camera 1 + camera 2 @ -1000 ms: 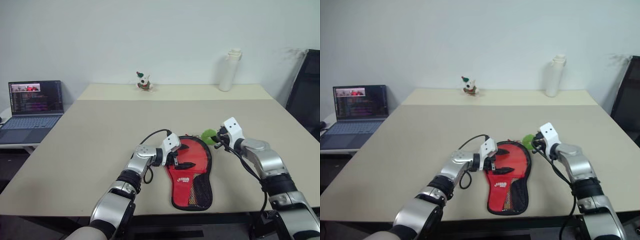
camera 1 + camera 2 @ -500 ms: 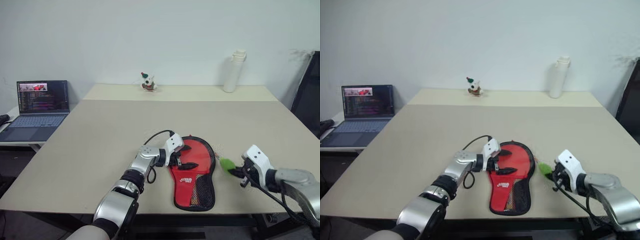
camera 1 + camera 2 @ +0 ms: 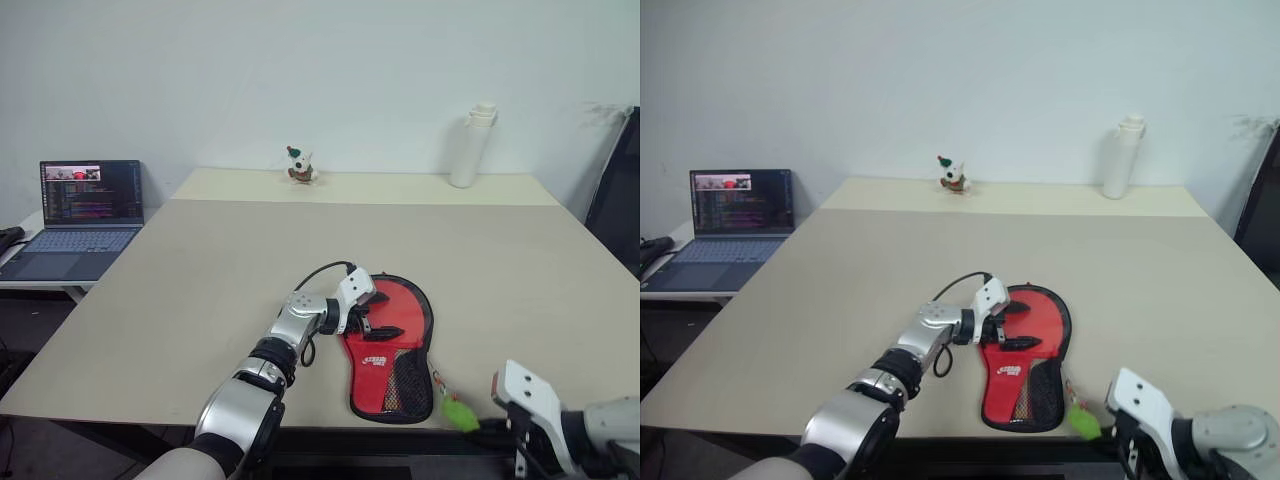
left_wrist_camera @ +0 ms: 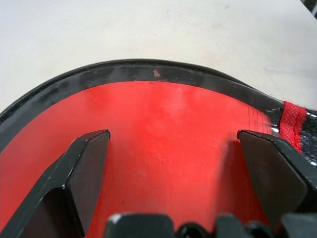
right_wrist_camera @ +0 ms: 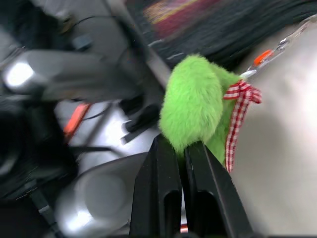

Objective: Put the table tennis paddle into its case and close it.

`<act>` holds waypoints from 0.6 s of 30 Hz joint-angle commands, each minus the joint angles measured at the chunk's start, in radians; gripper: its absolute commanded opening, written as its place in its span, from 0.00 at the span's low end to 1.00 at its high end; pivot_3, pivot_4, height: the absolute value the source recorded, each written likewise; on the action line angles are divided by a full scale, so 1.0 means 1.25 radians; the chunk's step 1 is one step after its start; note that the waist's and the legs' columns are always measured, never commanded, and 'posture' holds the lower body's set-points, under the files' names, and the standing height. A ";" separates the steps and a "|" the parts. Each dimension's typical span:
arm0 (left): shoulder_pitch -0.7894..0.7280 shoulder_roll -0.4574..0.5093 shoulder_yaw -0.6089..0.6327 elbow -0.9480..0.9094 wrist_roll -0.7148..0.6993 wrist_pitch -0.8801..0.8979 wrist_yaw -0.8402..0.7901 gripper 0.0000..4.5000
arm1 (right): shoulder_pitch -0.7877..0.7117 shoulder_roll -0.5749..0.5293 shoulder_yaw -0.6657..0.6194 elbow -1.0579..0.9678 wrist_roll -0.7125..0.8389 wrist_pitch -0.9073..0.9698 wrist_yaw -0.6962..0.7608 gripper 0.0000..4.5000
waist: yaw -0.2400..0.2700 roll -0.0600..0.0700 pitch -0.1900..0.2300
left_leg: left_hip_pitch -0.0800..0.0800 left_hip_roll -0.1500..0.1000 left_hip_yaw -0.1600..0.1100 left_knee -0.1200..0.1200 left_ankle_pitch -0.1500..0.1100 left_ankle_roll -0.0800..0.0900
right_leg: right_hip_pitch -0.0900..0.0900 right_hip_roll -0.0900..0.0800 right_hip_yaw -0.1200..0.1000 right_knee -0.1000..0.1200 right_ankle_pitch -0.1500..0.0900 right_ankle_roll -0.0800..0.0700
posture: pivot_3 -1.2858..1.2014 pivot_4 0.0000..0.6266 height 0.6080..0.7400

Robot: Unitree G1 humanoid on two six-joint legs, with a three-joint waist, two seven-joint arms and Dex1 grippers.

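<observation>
While I scan from my remote seat:
room: white wall, beige table (image 3: 200,270), laptop (image 3: 75,215) left, white bottle (image 3: 472,145), small figurine (image 3: 299,165) at back
case (image 3: 392,345): red side up, black rim, mesh pocket, near front edge
left gripper (image 3: 372,315): fingers spread over case
right gripper (image 5: 181,163): pinching green pull tag (image 5: 195,106)

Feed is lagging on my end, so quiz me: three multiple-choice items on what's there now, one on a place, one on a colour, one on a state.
1. Where does the white bottle stand?
A. far edge of the table
B. beside the laptop
C. on the case

2. What colour is the fluffy pull tag?
A. blue
B. green
C. yellow

3. How is the right claw?
A. wide open
B. shut on the pull tag
C. shut on nothing

Key: 1 A, it sits at the table's back edge. 2 B, green fluff shows plainly. 3 B, its fingers pinch the tag at the case's near end.
</observation>
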 commanded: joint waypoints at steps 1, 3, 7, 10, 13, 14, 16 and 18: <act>0.002 -0.011 -0.016 0.022 0.016 -0.001 0.011 1.00 | 0.053 -0.026 -0.016 -0.075 0.054 -0.006 0.040 0.00 | 0.000 0.000 0.000 | 0.000 0.000 0.000 0.000 0.000 0.000 | 0.000 0.000 0.000 0.000 0.000 0.000 | 0.52 0.24 1.00; 0.002 -0.012 -0.016 0.023 0.017 -0.001 0.014 1.00 | 0.072 -0.029 -0.014 -0.097 0.073 -0.005 0.040 0.00 | 0.000 0.000 0.000 | 0.000 0.000 -0.001 0.000 0.000 0.000 | 0.001 0.000 -0.001 -0.002 0.001 0.001 | 0.52 0.24 1.00; 0.002 -0.015 -0.015 0.022 0.019 -0.002 0.017 1.00 | 0.066 -0.027 -0.003 -0.120 0.106 0.003 0.021 0.00 | 0.000 0.000 0.000 | 0.001 0.000 -0.001 0.000 0.000 0.000 | 0.003 0.000 -0.003 -0.004 0.002 0.003 | 0.52 0.24 1.00; 0.003 -0.016 -0.016 0.022 0.021 -0.004 0.021 1.00 | 0.051 -0.029 0.008 -0.120 0.125 0.008 0.012 0.00 | 0.000 0.000 0.000 | 0.000 0.000 -0.001 0.000 0.000 0.000 | 0.003 -0.001 -0.003 -0.006 0.002 0.003 | 0.52 0.24 1.00; 0.004 -0.018 -0.015 0.020 0.021 -0.005 0.025 1.00 | 0.020 -0.034 0.026 -0.110 0.141 0.022 -0.001 0.00 | 0.000 0.000 0.000 | 0.000 0.000 -0.001 0.000 0.000 0.000 | 0.003 -0.001 -0.003 -0.007 0.002 0.003 | 0.52 0.24 1.00; 0.004 -0.019 -0.015 0.019 0.021 -0.005 0.026 1.00 | 0.013 -0.037 0.029 -0.107 0.145 0.024 -0.003 0.00 | 0.000 0.000 0.000 | 0.000 0.000 -0.001 0.000 0.000 0.000 | 0.003 -0.002 -0.003 -0.007 0.002 0.003 | 0.52 0.24 1.00; 0.006 -0.019 -0.015 0.018 0.022 -0.007 0.027 1.00 | 0.006 -0.052 0.033 -0.100 0.141 0.021 0.006 0.00 | 0.000 0.000 0.000 | 0.000 0.000 -0.001 0.000 0.000 0.000 | 0.003 -0.002 -0.003 -0.007 0.002 0.003 | 0.52 0.24 1.00; 0.007 -0.019 -0.015 0.016 0.022 -0.008 0.027 1.00 | 0.004 -0.067 0.033 -0.087 0.130 0.013 0.012 0.05 | 0.000 0.000 0.000 | 0.000 0.000 -0.001 0.000 0.000 0.000 | 0.003 -0.002 -0.003 -0.007 0.002 0.003 | 0.52 0.24 1.00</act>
